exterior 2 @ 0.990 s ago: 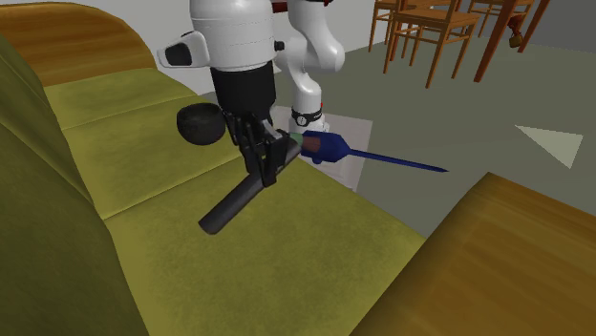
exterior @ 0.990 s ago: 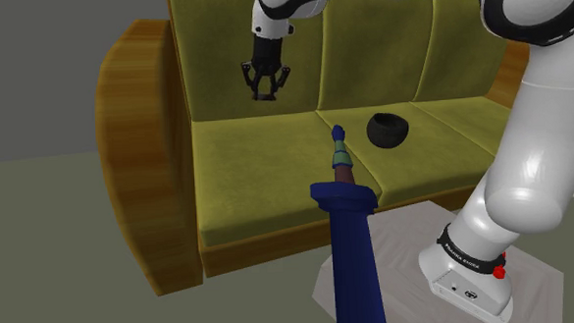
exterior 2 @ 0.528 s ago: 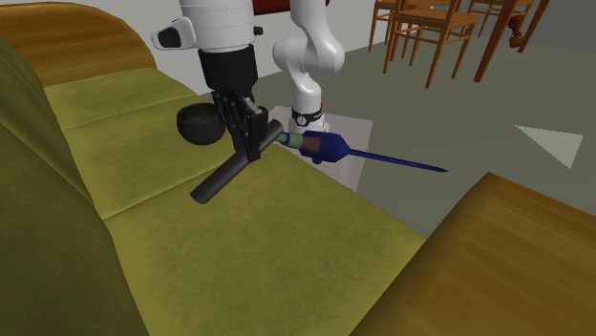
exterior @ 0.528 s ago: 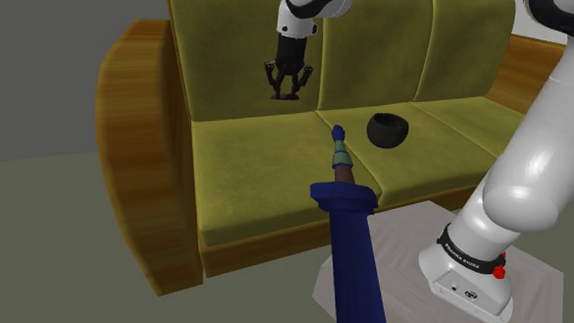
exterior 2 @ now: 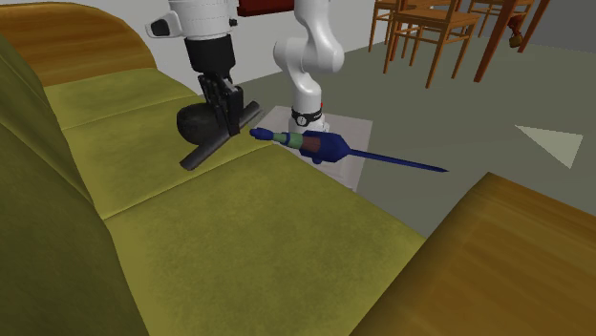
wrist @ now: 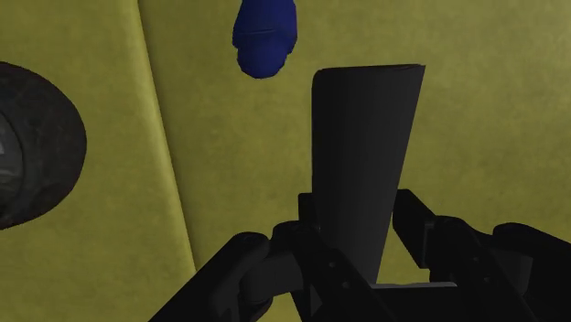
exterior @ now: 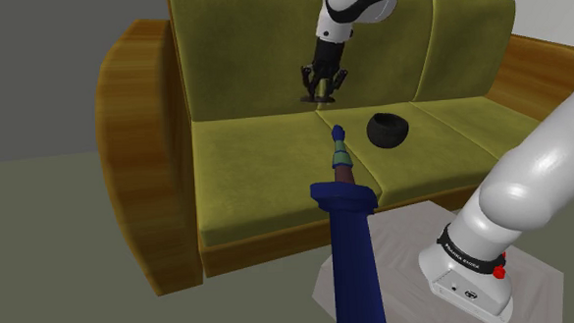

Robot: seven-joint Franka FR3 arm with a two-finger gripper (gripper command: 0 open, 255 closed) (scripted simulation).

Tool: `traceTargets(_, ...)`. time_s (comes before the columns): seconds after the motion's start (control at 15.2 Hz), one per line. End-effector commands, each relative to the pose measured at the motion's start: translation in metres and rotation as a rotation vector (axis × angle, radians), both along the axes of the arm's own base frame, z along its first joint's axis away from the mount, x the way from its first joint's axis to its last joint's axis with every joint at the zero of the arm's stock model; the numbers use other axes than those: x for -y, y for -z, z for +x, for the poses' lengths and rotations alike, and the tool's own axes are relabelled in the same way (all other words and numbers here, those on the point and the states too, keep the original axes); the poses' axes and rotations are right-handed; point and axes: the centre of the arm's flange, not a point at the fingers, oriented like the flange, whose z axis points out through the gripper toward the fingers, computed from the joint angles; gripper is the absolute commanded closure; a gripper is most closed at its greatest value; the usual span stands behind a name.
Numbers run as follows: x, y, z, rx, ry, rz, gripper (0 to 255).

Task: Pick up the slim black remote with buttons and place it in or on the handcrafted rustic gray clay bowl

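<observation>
My gripper [exterior: 321, 90] is shut on a slim black remote [exterior 2: 212, 141] and holds it in the air over the olive sofa seat. The remote slants down from the fingers [exterior 2: 230, 103] toward the cushion. In the wrist view the remote [wrist: 361, 174] sticks out between the two fingers [wrist: 416, 220], above the cushion, to the right of the seam. The dark round bowl [exterior: 388, 129] sits on the middle seat cushion, to the shoulder view's right of the gripper. In the second exterior view the bowl [exterior 2: 194, 124] lies just behind the remote, partly hidden. The bowl's rim [wrist: 41, 146] shows beside the gripper.
A long blue tool [exterior: 351, 222] with a teal and brown neck leans from the floor onto the seat's front edge, its tip [wrist: 265, 32] near the remote's end. The sofa [exterior: 256, 166] has wooden arms [exterior: 138, 161]. Wooden chairs [exterior 2: 430, 29] stand far off.
The gripper has carried the remote toward the shoulder view's right, from over the left cushion toward the seam near the bowl. The grip stays the same.
</observation>
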Motion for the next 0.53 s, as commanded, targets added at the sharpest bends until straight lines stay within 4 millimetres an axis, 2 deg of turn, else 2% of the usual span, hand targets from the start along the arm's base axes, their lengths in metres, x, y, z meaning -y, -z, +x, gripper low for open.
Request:
traceTargets(0.0,0.021,-0.001,-0.018,0.000,-0.001,0.001,255)
traceTargets(0.46,0.091,0.001,-0.079,0.000,-0.001,0.001,255)
